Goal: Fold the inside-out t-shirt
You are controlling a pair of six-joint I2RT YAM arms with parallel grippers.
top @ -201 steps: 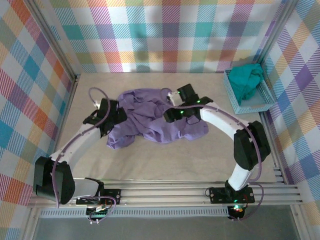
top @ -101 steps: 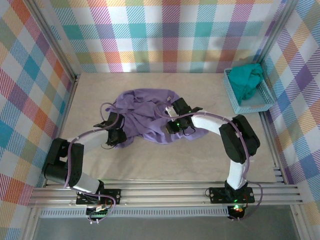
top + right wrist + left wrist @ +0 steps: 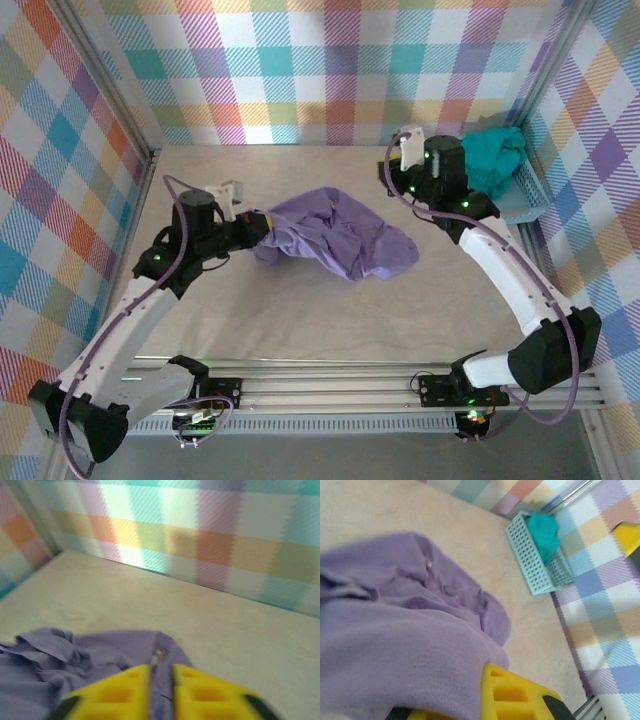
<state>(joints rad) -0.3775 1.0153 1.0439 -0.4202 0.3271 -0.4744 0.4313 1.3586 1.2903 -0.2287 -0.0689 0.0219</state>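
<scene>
- Lavender inside-out t-shirt (image 3: 340,235) lies crumpled on the table (image 3: 300,310), well left of the basket (image 3: 525,207).
- Left gripper (image 3: 258,222), at the shirt end farthest from the basket, is clenched on a bunched edge. Pulling from there could drag the whole heap instead of spreading it.
- Right gripper (image 3: 161,675), near the basket, hovers empty with its jaws barely parted.
</scene>
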